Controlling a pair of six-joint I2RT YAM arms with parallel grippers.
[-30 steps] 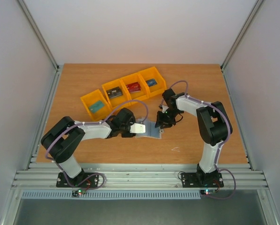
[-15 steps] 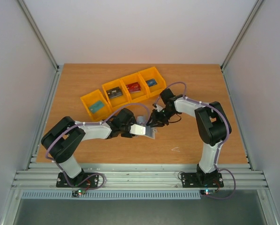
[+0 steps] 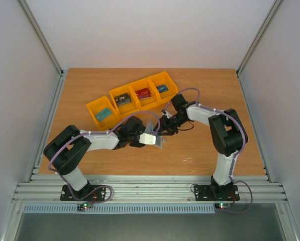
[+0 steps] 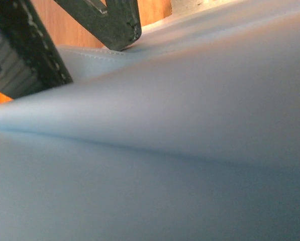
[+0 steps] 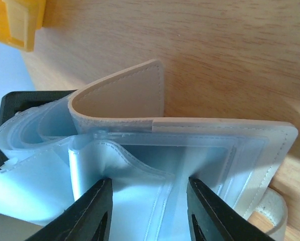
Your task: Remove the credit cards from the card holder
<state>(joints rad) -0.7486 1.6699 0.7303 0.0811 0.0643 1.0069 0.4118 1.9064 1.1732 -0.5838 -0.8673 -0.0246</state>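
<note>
Mid-table, between my two arms: the card holder (image 5: 216, 146) hangs open and tilted just above the wooden table (image 3: 215, 95), in front of a slanting row of four yellow bins (image 3: 96, 108). The left gripper (image 3: 145, 136) is half open and opening at the holder's pale blue-grey face. Its wrist camera sees little beyond a blurred pale blue-grey surface pressed close to the lens. The right gripper (image 3: 165, 128) meets the holder from the opposite side. Its two black fingers (image 5: 94, 211) stand apart over the clear pockets on the inner face, with nothing clamped between them. The pockets I can see from that wrist look see-through. A cream flap (image 5: 124, 98) curls up behind them, off the wood. The credit cards lie one to a bin, well apart from the holder: the teal card (image 3: 103, 113) in the nearest bin on the left, then the dark grey card (image 3: 122, 99), the red card (image 3: 142, 93) and the blue card (image 3: 162, 88) at the far right end.
</note>
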